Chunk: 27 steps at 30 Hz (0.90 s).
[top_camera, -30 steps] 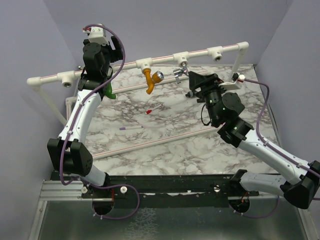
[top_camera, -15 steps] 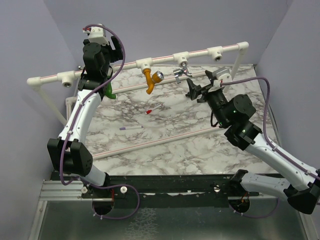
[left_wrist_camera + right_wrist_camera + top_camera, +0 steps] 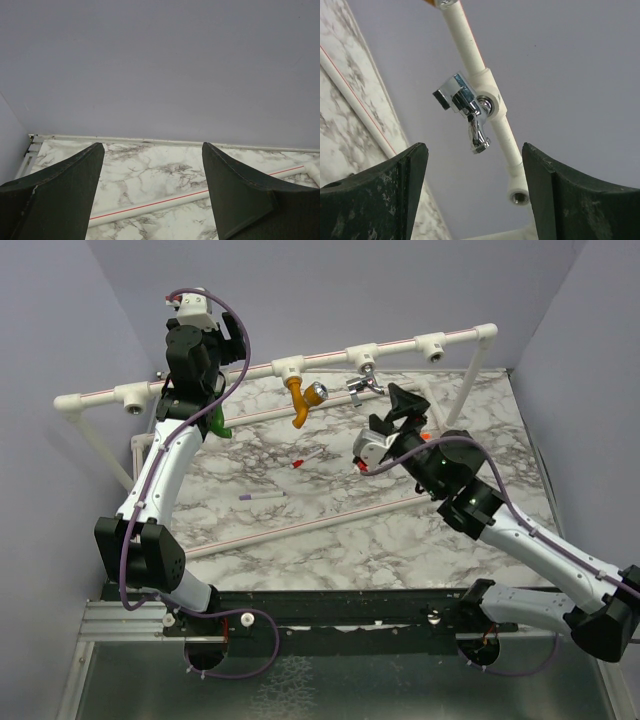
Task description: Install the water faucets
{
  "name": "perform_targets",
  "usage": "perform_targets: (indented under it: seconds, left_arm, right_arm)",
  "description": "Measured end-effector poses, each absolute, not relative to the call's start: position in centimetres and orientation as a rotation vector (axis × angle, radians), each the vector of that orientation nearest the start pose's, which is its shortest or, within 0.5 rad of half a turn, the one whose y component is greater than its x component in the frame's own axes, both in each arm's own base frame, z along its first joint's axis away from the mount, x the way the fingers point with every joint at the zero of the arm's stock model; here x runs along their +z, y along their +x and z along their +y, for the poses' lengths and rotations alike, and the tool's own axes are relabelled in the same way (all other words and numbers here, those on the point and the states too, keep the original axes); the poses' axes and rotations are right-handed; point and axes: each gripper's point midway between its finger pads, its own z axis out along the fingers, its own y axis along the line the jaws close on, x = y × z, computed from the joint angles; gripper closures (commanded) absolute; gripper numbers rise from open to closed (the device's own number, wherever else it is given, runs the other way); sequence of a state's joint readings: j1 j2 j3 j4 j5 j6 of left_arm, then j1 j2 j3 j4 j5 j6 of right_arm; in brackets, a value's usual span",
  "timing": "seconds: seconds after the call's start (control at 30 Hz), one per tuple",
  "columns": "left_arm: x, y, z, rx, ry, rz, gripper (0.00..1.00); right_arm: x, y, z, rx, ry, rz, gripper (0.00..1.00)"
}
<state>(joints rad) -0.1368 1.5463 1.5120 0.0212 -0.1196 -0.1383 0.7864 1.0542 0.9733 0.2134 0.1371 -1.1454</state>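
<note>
The grey metal faucet (image 3: 360,386) hangs from a tee of the white pipe rail (image 3: 330,360). In the right wrist view this faucet (image 3: 466,106) is seated in its tee, spout down. My right gripper (image 3: 396,405) is open and empty, just short of the faucet, whose spout tip lies level with the gap of my right gripper (image 3: 474,148). The mustard-orange faucet (image 3: 301,400) hangs from the neighbouring tee. The green faucet (image 3: 220,424) shows beside the left arm, its upper end hidden. My left gripper (image 3: 221,334) is open and empty by the rail's left part, and in the left wrist view my left gripper (image 3: 152,146) faces the back wall.
A red-tipped stick (image 3: 306,457) and a purple-tipped stick (image 3: 262,496) lie mid-table. A long white pipe (image 3: 300,525) lies across the marble top. Open tees sit at the rail's left (image 3: 134,397) and right (image 3: 432,344). Grey walls close in on three sides.
My right wrist has backed off a little from the metal faucet and rolled over, its camera now lower left. The left arm has not moved.
</note>
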Motion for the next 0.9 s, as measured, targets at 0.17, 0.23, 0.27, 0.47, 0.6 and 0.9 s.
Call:
perform_targets:
  seconds: [0.17,0.23,0.27,0.47,0.6,0.9]
  left_arm:
    - [38.4,50.6,-5.4,-0.12,-0.095,1.583,0.2]
    - [38.4,50.6,-5.4,-0.12,-0.094,1.583,0.2]
    - [38.4,50.6,-5.4,-0.12,-0.094,1.583,0.2]
    - [38.4,50.7,-5.4,-0.12,-0.095,1.583,0.2]
    - [38.4,50.7,-5.4,-0.121,-0.095,1.583,0.2]
    - [38.4,50.7,-5.4,-0.121,-0.095,1.583,0.2]
  right_arm:
    - [38.8,33.0,23.8,-0.578,-1.282,0.823,0.19]
    - [38.6,33.6,24.1,-0.644,-1.324,0.789,0.19]
    - [38.5,33.9,24.2,-0.673,-1.341,0.774,0.2]
    - [39.0,35.7,24.8,-0.889,-1.4,0.662,0.26]
    - [39.7,36.6,25.4,-0.984,-1.411,0.612,0.31]
    - [38.9,38.1,26.0,-1.067,-1.426,0.603,0.48]
